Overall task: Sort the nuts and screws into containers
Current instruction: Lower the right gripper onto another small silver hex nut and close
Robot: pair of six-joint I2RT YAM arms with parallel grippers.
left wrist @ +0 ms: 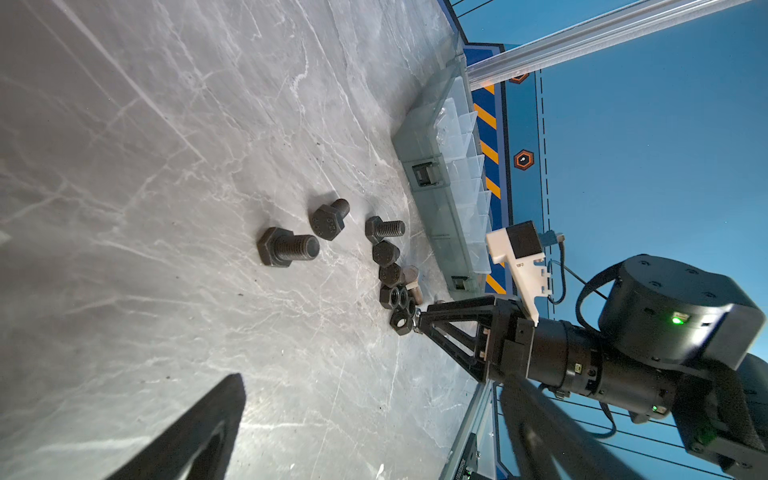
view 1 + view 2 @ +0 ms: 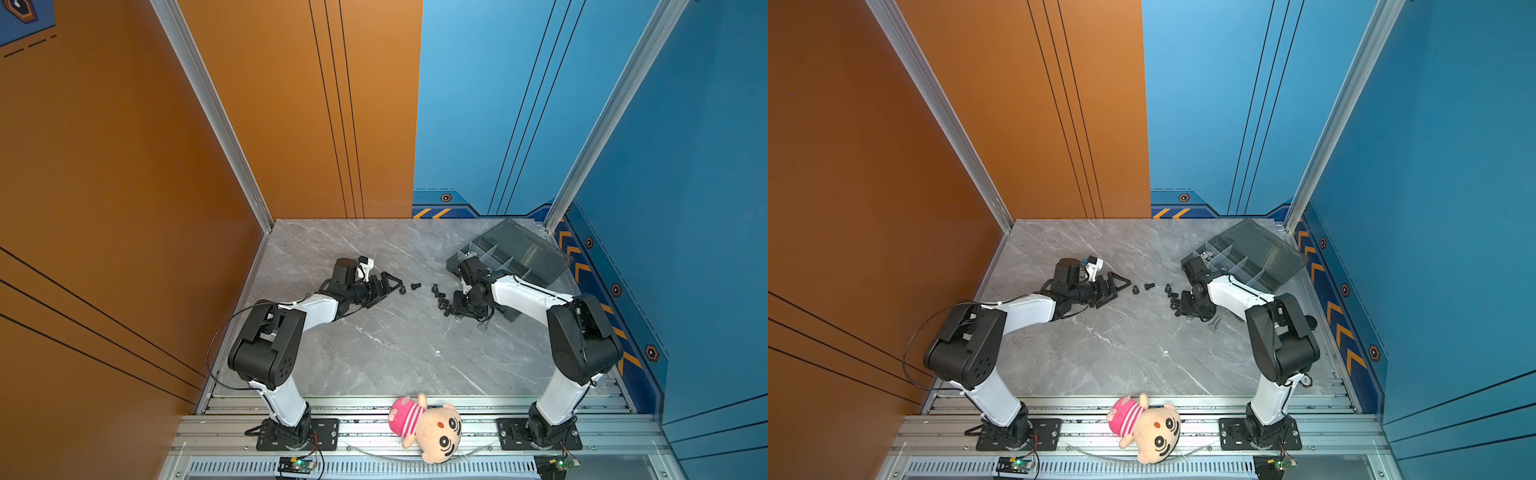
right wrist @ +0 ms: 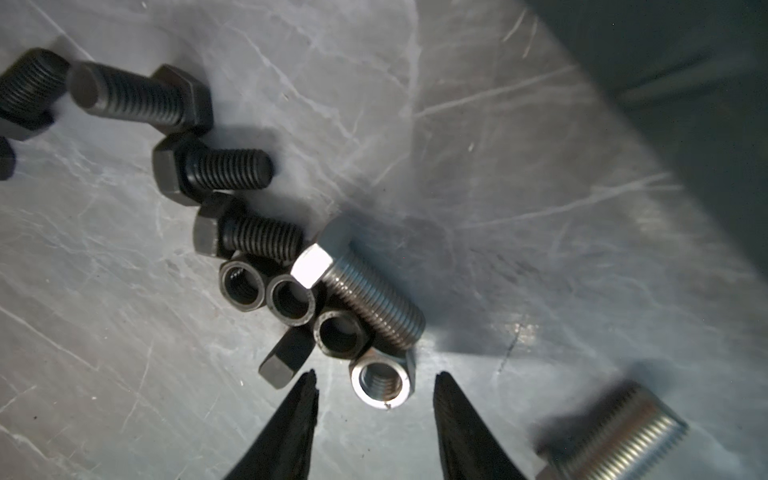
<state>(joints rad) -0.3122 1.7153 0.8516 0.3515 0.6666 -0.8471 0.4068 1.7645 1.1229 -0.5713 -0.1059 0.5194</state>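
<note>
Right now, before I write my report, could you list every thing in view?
black screws: at least five, black, mid-table
black nuts: at least three, black, in the heap
silver screws: two, silver, one in the heap, one apart
silver nut: one, silver, heap's edge
organizer box: one, smoky grey, open, far right
plush doll: one, pink, front rail
table: one, grey marble
left pincer: black, open, near stray screws
right pincer: black, open, tips astride the silver nut

Near the silver nut (image 3: 382, 384), a silver screw (image 3: 615, 440) is blurred and cut off by the picture's edge. Farthest from that nut, a black screw (image 3: 25, 83) is also cut off. In a top view the dark pieces (image 2: 439, 296) around that nut are too small to tell apart.
</note>
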